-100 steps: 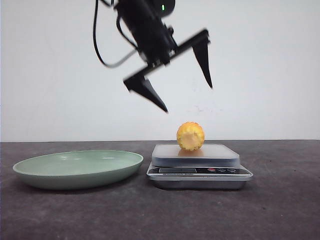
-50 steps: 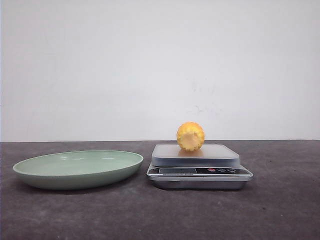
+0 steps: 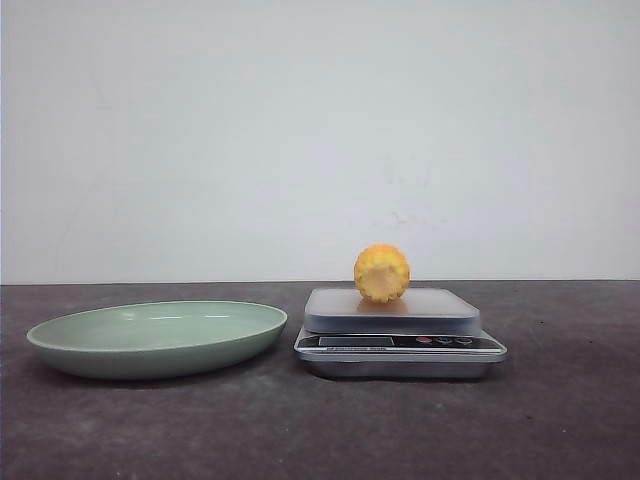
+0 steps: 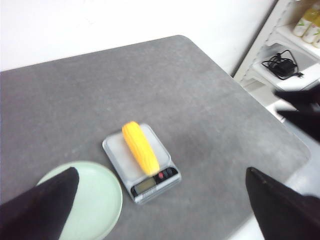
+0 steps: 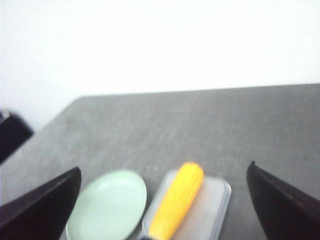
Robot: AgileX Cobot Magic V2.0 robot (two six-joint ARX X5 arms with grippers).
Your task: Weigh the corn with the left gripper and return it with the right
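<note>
The left tool [image 4: 160, 200], a second earlier above the scale [image 3: 400, 340], was gone from the front view; its fingers gaped wide and empty; so did the right tool [image 5: 162, 200]; the corn [image 3: 381, 272] lay on the scale at centre frame, right of the green dish [image 3: 150, 340], weighed, I judged, awaiting return; the display was unreadable.

No arm shows in the front view. In the left wrist view, the left end effector [image 4: 160, 212] is held high, its two dark fingers [image 4: 42, 202] spread wide at the lower corners of the picture with nothing between them. In the right wrist view, the right end effector [image 5: 160, 210] is likewise raised, its black fingers [image 5: 285, 200] far apart and empty. A dark, blurred shape at the edge of the left wrist view is the right end effector.
</note>
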